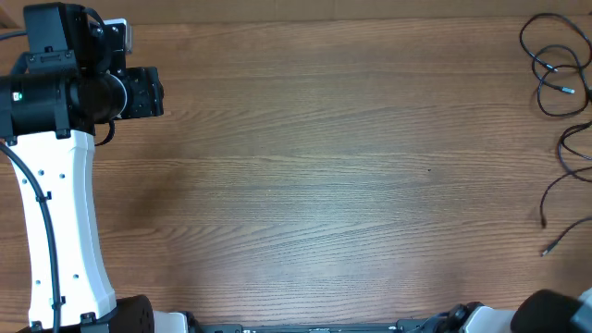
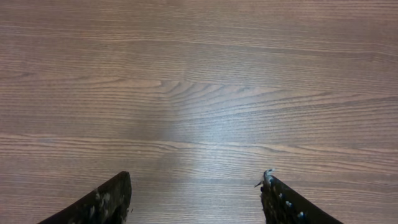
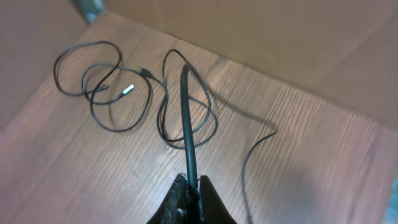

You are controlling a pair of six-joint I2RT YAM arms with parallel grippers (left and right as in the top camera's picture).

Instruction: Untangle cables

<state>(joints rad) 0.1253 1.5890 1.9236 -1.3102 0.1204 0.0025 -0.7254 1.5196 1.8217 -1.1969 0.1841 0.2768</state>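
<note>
Right gripper (image 3: 190, 186) clamped on thin black flexible cable (image 3: 186, 124); pulling may cinch its mid-frame loop (image 3: 213, 121) tight; left gripper (image 2: 196, 177) jaws apart, holding nothing.

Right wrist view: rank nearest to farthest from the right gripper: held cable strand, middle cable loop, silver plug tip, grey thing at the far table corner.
1. Held cable strand: pinched in the shut right gripper, centre.
2. Middle loop: just beyond on the table, centre.
3. Silver plug tip: farther out, left.
4. Grey object: farthest, top-left table corner.
</note>
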